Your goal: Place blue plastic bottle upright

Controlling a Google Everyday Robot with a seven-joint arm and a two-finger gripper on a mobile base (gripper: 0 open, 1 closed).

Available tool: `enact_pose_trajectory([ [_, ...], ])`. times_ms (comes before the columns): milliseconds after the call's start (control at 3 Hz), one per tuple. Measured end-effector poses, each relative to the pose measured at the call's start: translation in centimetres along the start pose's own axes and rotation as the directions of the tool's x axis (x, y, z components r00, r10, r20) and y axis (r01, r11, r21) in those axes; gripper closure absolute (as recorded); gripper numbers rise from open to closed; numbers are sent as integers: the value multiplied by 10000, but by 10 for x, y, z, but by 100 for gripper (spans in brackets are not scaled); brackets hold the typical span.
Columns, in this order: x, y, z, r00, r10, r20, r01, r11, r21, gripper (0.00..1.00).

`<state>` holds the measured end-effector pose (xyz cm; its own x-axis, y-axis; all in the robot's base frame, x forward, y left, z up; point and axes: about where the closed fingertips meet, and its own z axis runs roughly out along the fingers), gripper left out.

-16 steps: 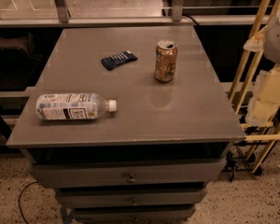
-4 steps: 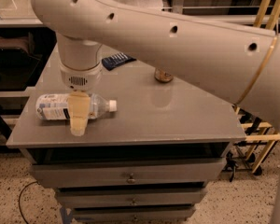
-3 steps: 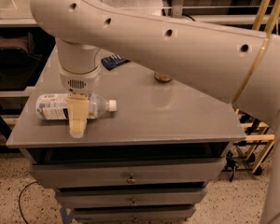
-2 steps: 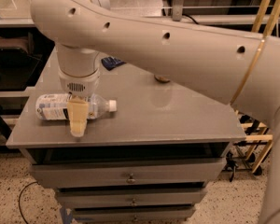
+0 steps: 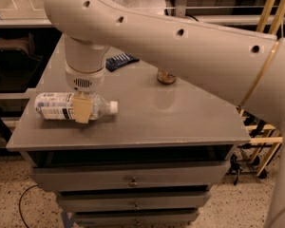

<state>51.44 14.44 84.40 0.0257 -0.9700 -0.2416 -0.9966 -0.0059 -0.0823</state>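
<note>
Gripper (image 5: 83, 109) sits over the blue plastic bottle (image 5: 52, 106), lying sideways at frame left, cap pointing right; whether it grips you cannot tell, so confirm a firm mid-body hold before you tilt cap-up.

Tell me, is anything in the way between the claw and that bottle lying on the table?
Nothing visible is. The claw is right at the middle of the blue plastic bottle. The can and dark packet sit farther back.
</note>
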Motion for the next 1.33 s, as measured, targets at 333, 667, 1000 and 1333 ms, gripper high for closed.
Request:
enact_pose_trajectory([
  [333, -7, -6, -13, 9968, -414, 688, 420, 9991, -74, 87],
  [667, -16, -10, -39, 9815, -1654, 966, 1579, 9842, 803, 100],
  [1000, -17, -12, -72, 9488, -2949, 1129, 2657, 9388, 2193, 100],
  [1333, -20, -15, -74, 9379, -3274, 1148, 2931, 9247, 2430, 100],
])
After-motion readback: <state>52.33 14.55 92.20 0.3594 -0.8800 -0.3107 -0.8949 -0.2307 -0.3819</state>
